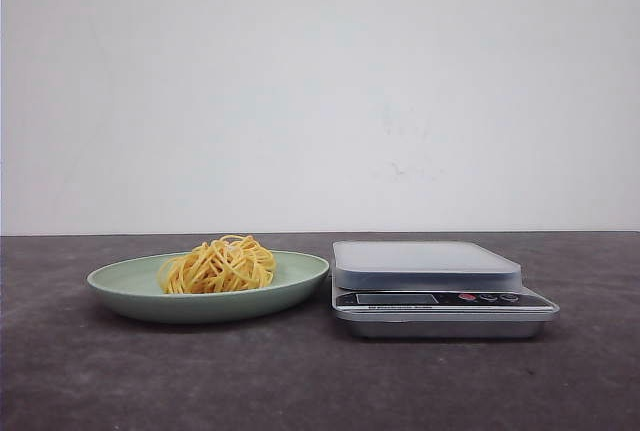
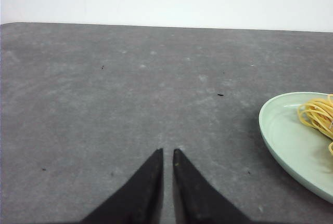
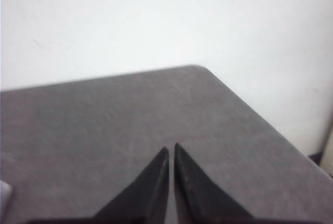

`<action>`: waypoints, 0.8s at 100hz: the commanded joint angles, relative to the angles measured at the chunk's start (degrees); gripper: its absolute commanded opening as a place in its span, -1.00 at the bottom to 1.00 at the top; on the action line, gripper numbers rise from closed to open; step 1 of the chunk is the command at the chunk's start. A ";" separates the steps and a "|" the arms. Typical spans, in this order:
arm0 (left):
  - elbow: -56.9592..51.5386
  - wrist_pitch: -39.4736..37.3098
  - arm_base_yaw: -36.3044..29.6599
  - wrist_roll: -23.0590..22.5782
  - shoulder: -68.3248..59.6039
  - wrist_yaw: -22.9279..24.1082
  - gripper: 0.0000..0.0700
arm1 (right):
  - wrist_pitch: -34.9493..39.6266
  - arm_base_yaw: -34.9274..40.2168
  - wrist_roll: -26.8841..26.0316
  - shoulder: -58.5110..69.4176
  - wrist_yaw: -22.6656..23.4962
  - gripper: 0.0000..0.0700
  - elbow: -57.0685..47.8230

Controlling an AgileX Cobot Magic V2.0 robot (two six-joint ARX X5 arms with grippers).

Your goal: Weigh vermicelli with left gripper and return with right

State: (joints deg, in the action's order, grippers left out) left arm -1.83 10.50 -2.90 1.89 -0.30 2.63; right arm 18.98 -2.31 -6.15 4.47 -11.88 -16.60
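The vermicelli [image 1: 219,265], a coiled bundle of yellow strands, lies on a pale green plate [image 1: 120,286] at the left of the table. A silver kitchen scale [image 1: 430,266] stands just right of the plate, its platform bare. Neither arm shows in the front view. In the left wrist view my left gripper [image 2: 167,151] is shut and empty over bare table, with the plate [image 2: 291,141] and a few strands of the vermicelli [image 2: 317,115] off to one side. In the right wrist view my right gripper [image 3: 171,147] is shut and empty over bare table.
The table is dark grey [image 1: 320,381] with a white wall behind. Its far rounded corner [image 3: 200,68] and side edge show in the right wrist view. The scale's display and buttons [image 1: 440,299] face the front.
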 commanded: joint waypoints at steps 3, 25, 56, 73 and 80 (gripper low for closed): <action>1.03 0.28 0.00 -0.33 0.07 -0.26 -1.00 | -1.36 -1.46 2.05 -2.27 1.84 -0.97 4.07; 1.03 0.28 -0.02 -0.33 0.07 -0.26 -1.00 | -5.40 -2.25 6.27 -4.24 8.74 -0.97 10.99; 1.03 0.28 0.00 -0.33 0.07 -0.26 -1.00 | -7.32 -2.25 9.18 -4.24 11.47 -0.97 13.97; 1.03 0.28 0.00 -0.33 0.07 -0.26 -1.00 | -9.11 -2.27 7.61 -4.24 11.45 -0.97 15.91; 1.03 0.28 -0.02 -0.33 0.07 -0.26 -1.00 | -9.14 -2.29 7.65 -4.24 11.43 -0.97 15.91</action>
State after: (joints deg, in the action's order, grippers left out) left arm -1.83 10.50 -2.90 1.89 -0.30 2.63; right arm 10.13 -4.51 2.11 0.32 -0.25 -1.04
